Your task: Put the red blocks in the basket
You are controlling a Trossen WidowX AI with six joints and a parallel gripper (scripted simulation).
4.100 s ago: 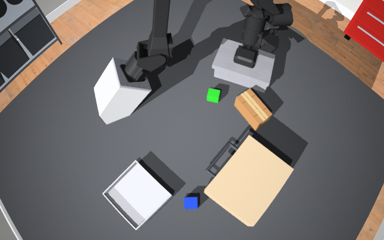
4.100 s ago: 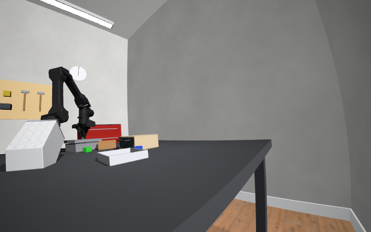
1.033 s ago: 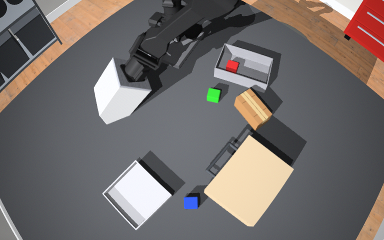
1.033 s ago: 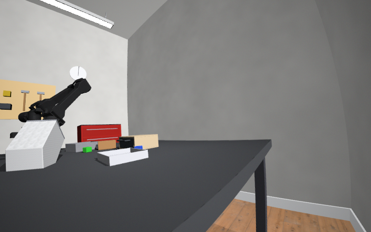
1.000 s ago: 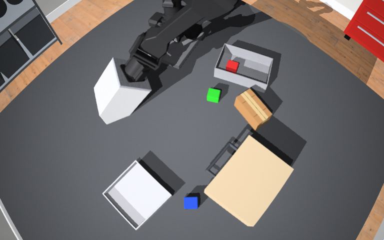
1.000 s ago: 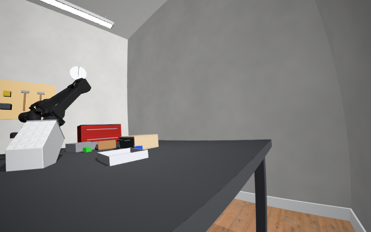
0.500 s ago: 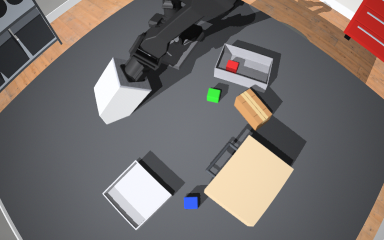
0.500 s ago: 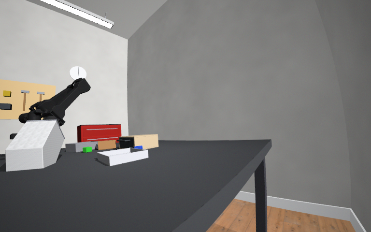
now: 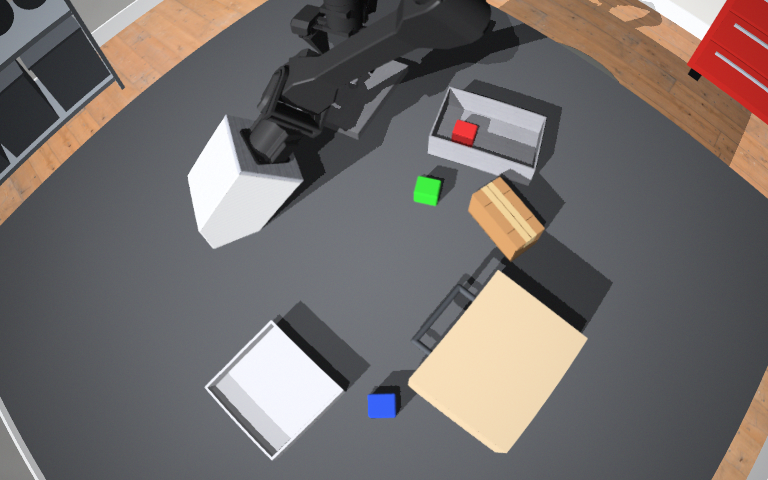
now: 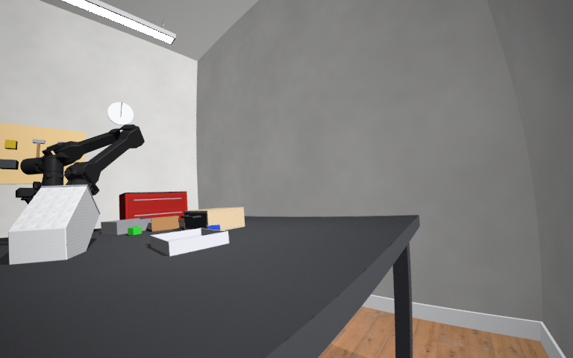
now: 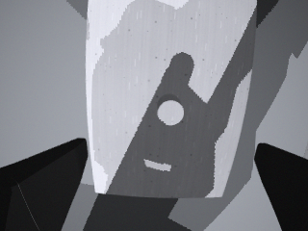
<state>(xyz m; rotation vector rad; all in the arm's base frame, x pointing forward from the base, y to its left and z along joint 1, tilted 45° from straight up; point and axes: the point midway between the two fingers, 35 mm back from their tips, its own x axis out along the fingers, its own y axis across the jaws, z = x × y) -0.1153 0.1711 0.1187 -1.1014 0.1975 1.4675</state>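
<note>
The tall white block at the left of the table is my own mounting, with the arm's base fixed to it. My gripper [image 9: 267,142] [image 11: 175,151] is open, is above a pale lid at the back and holds nothing. The wrist view shows the pale lid with its round knob between the spread fingers. A red block [image 9: 464,132] lies in a grey open box [image 9: 526,164] [image 10: 113,227] at the back right. A green block [image 9: 427,190] [image 10: 134,230] lies on the table in front of that box. A blue block [image 9: 381,405] [image 10: 213,227] lies near the beige cabinet.
A beige cabinet [image 9: 498,362] [image 10: 226,217] stands at the front right with its dark drawer [image 9: 444,319] [image 10: 195,219] shut. A small cardboard box [image 9: 505,217] [image 10: 164,223] lies beside it. A low white tray [image 9: 277,387] [image 10: 189,241] lies at the front.
</note>
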